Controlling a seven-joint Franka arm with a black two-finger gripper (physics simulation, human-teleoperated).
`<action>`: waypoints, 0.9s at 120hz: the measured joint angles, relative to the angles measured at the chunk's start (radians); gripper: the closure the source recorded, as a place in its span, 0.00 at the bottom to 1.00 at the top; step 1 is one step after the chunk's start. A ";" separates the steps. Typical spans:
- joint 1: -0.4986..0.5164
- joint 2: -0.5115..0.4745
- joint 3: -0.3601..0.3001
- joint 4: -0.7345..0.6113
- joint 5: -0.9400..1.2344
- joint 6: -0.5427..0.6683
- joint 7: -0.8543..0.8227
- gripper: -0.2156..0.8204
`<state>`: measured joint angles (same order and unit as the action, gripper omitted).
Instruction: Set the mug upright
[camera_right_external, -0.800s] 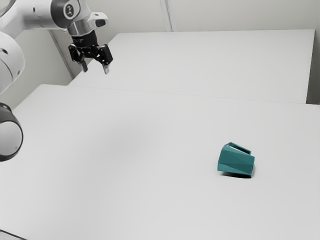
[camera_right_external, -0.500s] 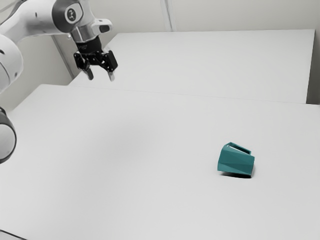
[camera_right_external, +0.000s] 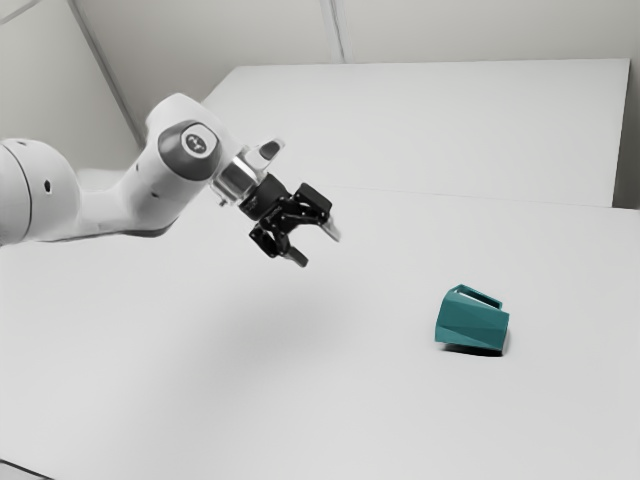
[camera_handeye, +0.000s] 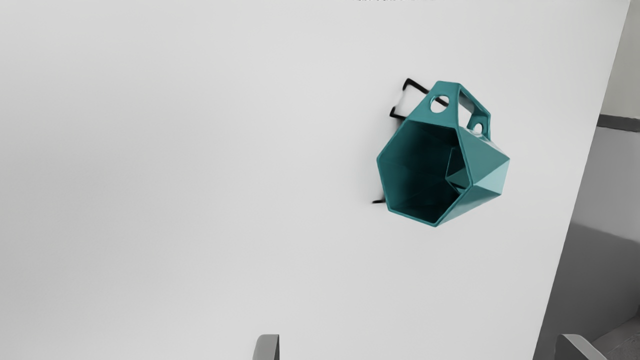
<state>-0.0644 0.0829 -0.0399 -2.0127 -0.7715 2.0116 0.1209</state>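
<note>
Hanging wide and empty, the tool is well apart from the tipped mug; an off-centre pinch on its tapering wall could make it roll.

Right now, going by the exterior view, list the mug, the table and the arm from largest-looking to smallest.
1. The table
2. The arm
3. The mug, clearly the smallest of the three

Underside of the mug hidden, fingers cut off in wrist view
</note>
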 joint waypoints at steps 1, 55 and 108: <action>-0.003 0.002 0.000 -0.004 -0.009 0.006 0.003 0.21; -0.140 0.189 0.001 -0.029 -0.294 0.213 0.196 0.21; -0.259 0.273 0.002 0.034 -0.385 0.299 0.302 0.21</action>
<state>-0.3236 0.3555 -0.0383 -1.9792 -1.1567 2.3101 0.4232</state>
